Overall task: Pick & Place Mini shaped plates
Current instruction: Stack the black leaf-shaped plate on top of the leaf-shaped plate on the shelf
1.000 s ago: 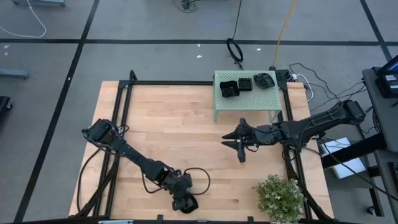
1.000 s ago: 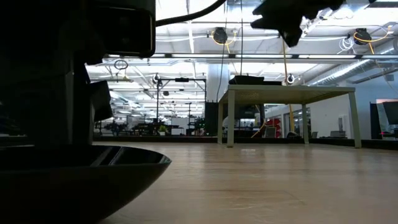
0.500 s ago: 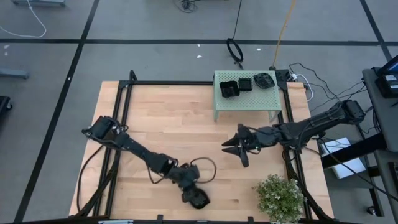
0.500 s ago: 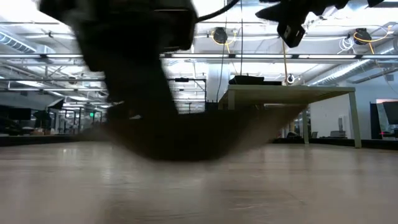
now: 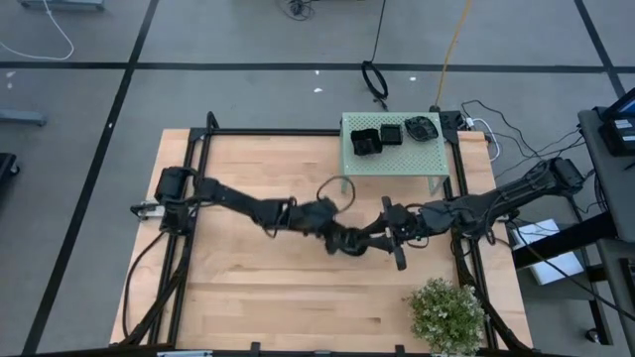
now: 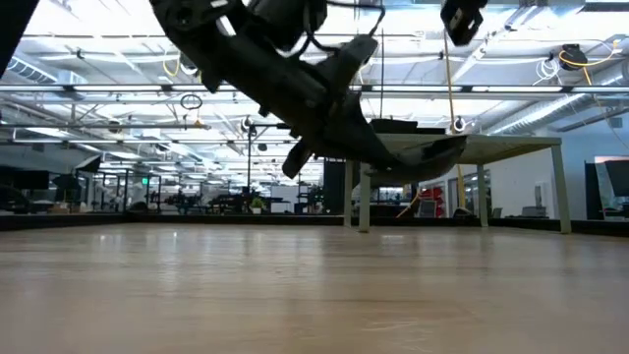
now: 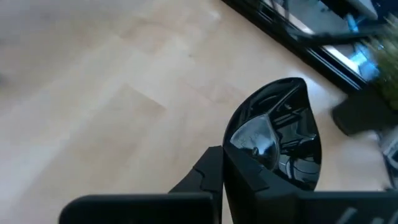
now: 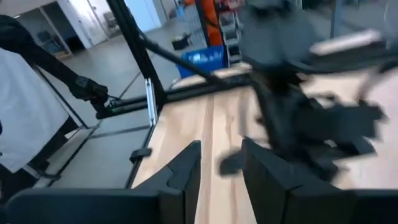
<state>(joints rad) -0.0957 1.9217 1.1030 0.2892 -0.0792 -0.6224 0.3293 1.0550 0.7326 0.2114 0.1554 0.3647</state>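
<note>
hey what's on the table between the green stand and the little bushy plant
In the high view, both grippers meet between the green stand and the plant: the left gripper, shut on a mini plate, and the right gripper facing it. The wood below looks bare.

Glossy black mini plate [image 7: 278, 140] tilted above table.

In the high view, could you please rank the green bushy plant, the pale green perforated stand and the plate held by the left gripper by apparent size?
1. pale green perforated stand
2. green bushy plant, not much smaller
3. plate in the shut left gripper, clearly smallest and partly hidden by the arms
</note>
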